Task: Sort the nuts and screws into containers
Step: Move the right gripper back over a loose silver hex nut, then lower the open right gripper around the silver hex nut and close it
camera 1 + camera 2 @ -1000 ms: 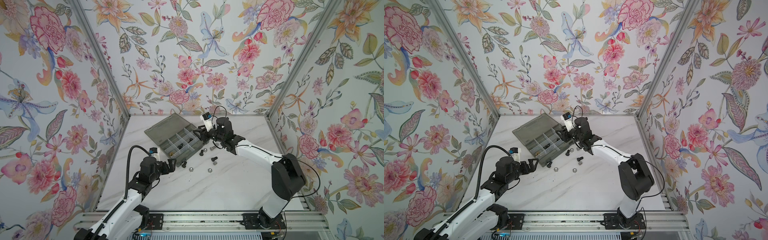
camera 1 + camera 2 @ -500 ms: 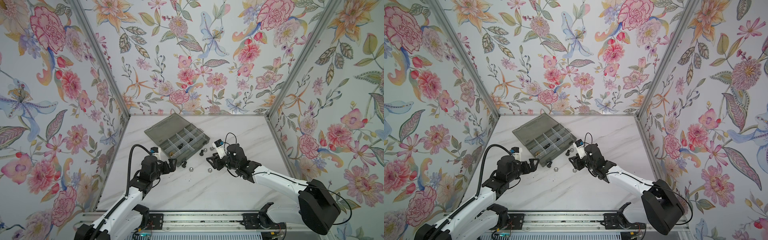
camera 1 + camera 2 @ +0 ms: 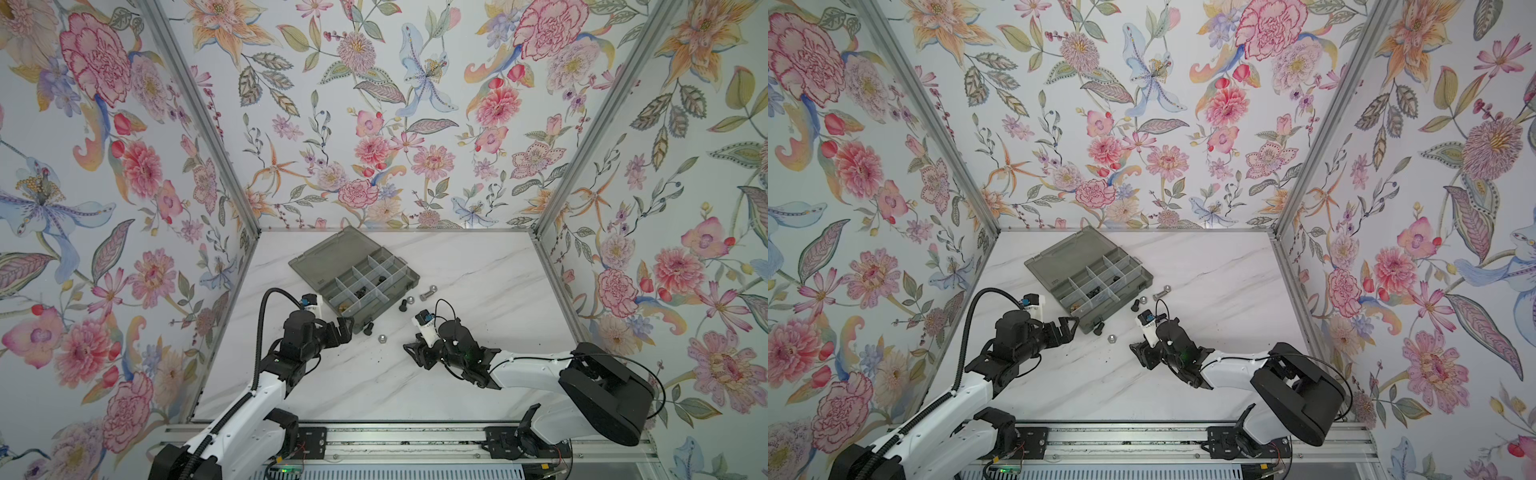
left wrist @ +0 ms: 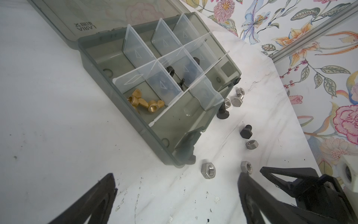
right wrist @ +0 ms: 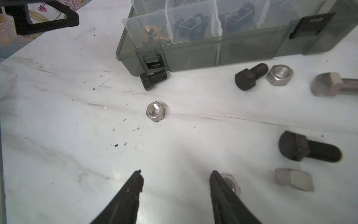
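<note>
Brass wing nuts (image 4: pixel 145 102), black pieces (image 4: pixel 170 70) in organizer box (image 4: pixel 172 126); bolts (image 5: pixel 249 77), silver nuts (image 5: pixel 155 112) left on tabletop (image 5: pixel 77 116) (left claw (image 4: pixel 176 174), right claw (image 5: pixel 176 172) open, empty).

counter (image 3: pixel 457 266): white marble | on it: open grey organizer box (image 3: pixel 328 253); black hex bolts (image 5: pixel 249 77); silver hex nuts (image 5: pixel 155 112); silver hex bolt (image 5: pixel 329 86)

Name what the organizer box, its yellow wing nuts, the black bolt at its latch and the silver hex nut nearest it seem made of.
Organizer box: likely plastic, smoky-grey and translucent; contents show through its wall.
Wing nuts: probably brass or brass-plated; warm golden sheen.
Black bolt: metal, matte black finish, coating unclear; dull surface, cut threads.
Hex nut: bright silvery metal, perhaps steel; shiny facets.
</note>
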